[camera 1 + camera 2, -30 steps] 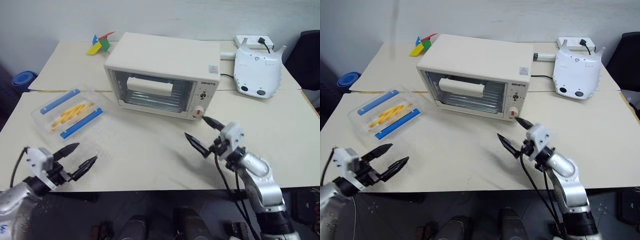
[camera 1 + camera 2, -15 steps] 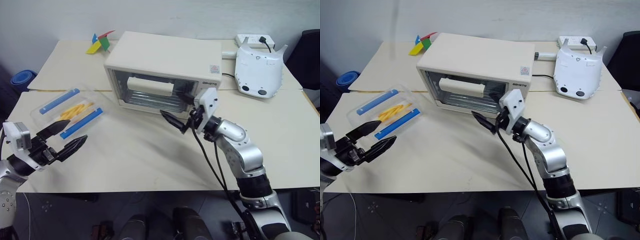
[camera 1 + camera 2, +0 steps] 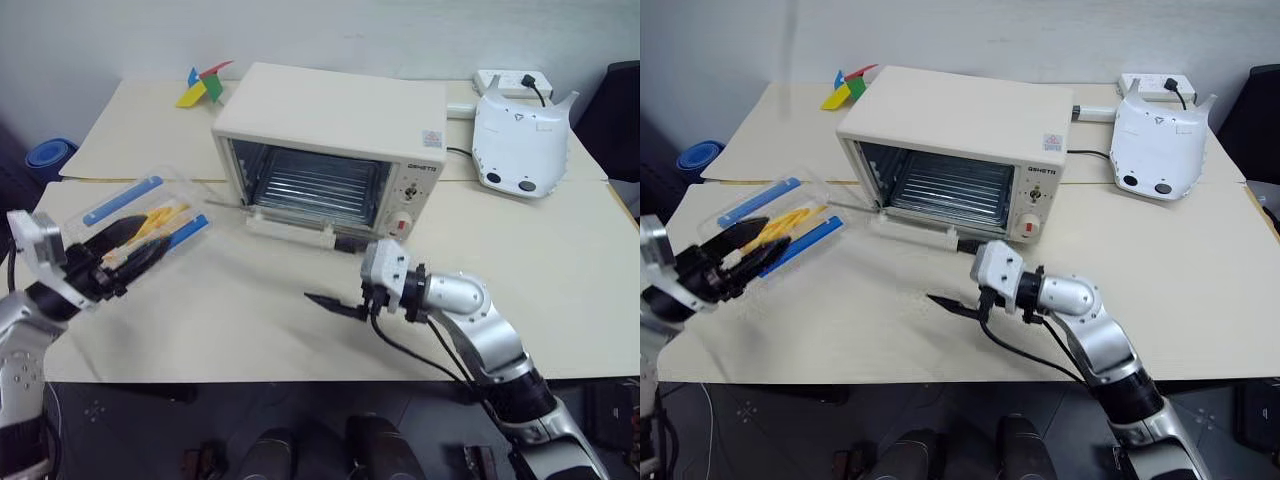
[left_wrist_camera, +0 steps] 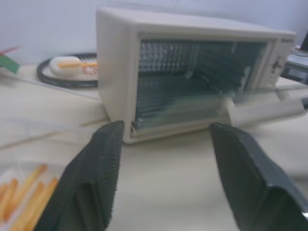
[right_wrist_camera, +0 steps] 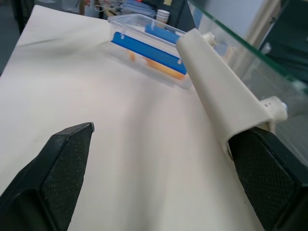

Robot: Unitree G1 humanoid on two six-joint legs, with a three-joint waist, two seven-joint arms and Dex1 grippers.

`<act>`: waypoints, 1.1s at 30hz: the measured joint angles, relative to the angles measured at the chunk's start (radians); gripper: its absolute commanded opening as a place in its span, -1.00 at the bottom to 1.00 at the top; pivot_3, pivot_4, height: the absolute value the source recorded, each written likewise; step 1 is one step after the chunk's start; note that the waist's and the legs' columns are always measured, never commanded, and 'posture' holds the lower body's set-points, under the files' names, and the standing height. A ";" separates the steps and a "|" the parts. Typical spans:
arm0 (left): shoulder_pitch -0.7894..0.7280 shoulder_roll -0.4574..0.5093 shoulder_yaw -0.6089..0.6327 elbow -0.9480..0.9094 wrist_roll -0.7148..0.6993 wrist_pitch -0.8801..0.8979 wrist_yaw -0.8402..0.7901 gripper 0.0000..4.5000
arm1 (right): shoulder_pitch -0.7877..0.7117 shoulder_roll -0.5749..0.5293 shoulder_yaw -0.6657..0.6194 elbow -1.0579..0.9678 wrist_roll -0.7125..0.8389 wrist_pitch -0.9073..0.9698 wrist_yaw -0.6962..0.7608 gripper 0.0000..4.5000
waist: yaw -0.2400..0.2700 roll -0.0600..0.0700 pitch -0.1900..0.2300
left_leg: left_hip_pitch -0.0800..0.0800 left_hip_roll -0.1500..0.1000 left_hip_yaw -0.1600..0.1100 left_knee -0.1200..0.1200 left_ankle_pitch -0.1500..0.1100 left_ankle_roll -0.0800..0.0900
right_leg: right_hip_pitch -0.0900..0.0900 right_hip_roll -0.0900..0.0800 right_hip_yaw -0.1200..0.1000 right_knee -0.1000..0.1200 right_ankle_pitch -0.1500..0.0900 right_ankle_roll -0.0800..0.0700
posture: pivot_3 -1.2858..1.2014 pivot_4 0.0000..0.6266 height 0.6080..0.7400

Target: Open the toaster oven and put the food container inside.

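The cream toaster oven [image 3: 330, 110] stands at the table's middle back. Its glass door is swung down, and the white bar handle [image 3: 290, 228] lies low in front of the wire rack [image 3: 315, 190]. My right gripper [image 3: 338, 272] is open just in front of the door. One finger sits by the handle's [image 5: 221, 96] right end and the other out over the table. The clear food container [image 3: 150, 205], with blue clips and yellow strips, rests on the table at the left. My left gripper [image 3: 128, 246] is open, its fingers over the container's near edge. They do not touch it.
A white rounded device [image 3: 520, 130] and a power strip [image 3: 510, 80] sit at the back right. Coloured paper shapes [image 3: 200, 85] lie at the back left. A blue object [image 3: 45, 158] lies beyond the table's left edge. Bare tabletop [image 3: 230, 310] spans the front.
The oven door, shut before, now hangs down open. My right gripper came back toward me from the handle. My left gripper rose and moved forward, well above the table, its fingers closer together.
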 measured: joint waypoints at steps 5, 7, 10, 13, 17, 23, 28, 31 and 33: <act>-0.263 -0.016 -0.147 0.187 0.109 -0.030 0.010 -0.84 | 0.006 -0.015 0.003 0.016 -0.049 -0.076 0.007 1.00 | 0.001 -0.001 0.000 | 0.000 -0.001 -0.001 0.000 0.000 0.000 | 0.000 0.000 -0.001 0.000 0.000 0.000 | 0.03 -0.52 1.00; -0.350 -0.042 -0.212 0.272 0.166 -0.064 0.002 -0.98 | 0.015 -0.016 0.010 0.020 -0.062 -0.094 0.011 1.00 | -0.001 -0.001 0.000 | 0.000 -0.001 0.000 0.000 0.000 0.000 | -0.001 0.000 -0.001 0.000 0.000 0.000 | 0.03 -0.52 1.00; -0.421 -0.091 -0.295 0.382 0.240 -0.134 -0.035 -0.98 | 0.033 -0.019 0.015 0.019 -0.073 -0.117 0.012 1.00 | -0.011 -0.001 0.000 | -0.001 -0.001 0.001 0.000 0.000 0.000 | -0.002 0.000 0.000 0.000 0.000 0.000 | 0.03 -0.52 1.00; -0.435 -0.118 -0.331 0.435 0.270 -0.183 -0.090 -0.98 | 0.055 -0.034 0.014 0.017 -0.083 -0.130 0.011 1.00 | -0.017 -0.001 0.000 | -0.001 -0.001 0.000 0.000 0.000 0.000 | -0.002 0.000 -0.001 0.000 0.000 0.000 | 0.03 -0.52 1.00; -0.421 -0.104 -0.373 0.451 0.307 -0.213 -0.178 -0.98 | 0.188 -0.085 -0.025 -0.022 -0.084 -0.140 -0.003 1.00 | -0.016 -0.001 0.000 | -0.002 -0.001 -0.001 0.001 0.000 0.000 | -0.002 -0.001 -0.001 0.000 0.000 0.000 | 0.03 -0.52 1.00; -0.280 -0.061 -0.417 0.389 0.381 -0.264 -0.231 -0.98 | 0.483 -0.165 -0.199 -0.073 -0.031 -0.182 -0.021 1.00 | -0.004 -0.001 0.000 | -0.001 -0.001 0.000 0.001 0.000 0.000 | -0.001 -0.001 0.001 0.001 0.000 0.000 | 0.03 -0.52 1.00; -0.158 -0.074 -0.429 0.306 0.443 -0.302 -0.176 -0.98 | 0.526 -0.179 -0.353 -0.080 0.082 -0.188 -0.034 1.00 | 0.003 -0.001 0.000 | 0.001 -0.001 0.001 0.001 0.000 0.000 | 0.001 -0.001 0.001 0.002 0.000 0.001 | 0.03 -0.52 1.00; -0.105 -0.102 -0.418 0.244 0.442 -0.308 -0.130 -0.98 | 0.460 -0.142 -0.402 -0.081 0.165 -0.194 -0.042 1.00 | 0.002 -0.001 0.000 | 0.001 0.000 0.000 0.001 0.000 0.000 | 0.001 0.000 0.001 0.002 0.000 0.001 | 0.03 -0.52 1.00; -0.044 -0.121 -0.389 0.177 0.429 -0.295 -0.091 -0.98 | 0.411 -0.115 -0.405 -0.080 0.204 -0.197 -0.041 1.00 | 0.000 -0.001 0.000 | 0.001 0.000 0.001 0.000 0.000 0.000 | 0.001 0.000 0.001 0.002 0.000 0.001 | 0.03 -0.52 1.00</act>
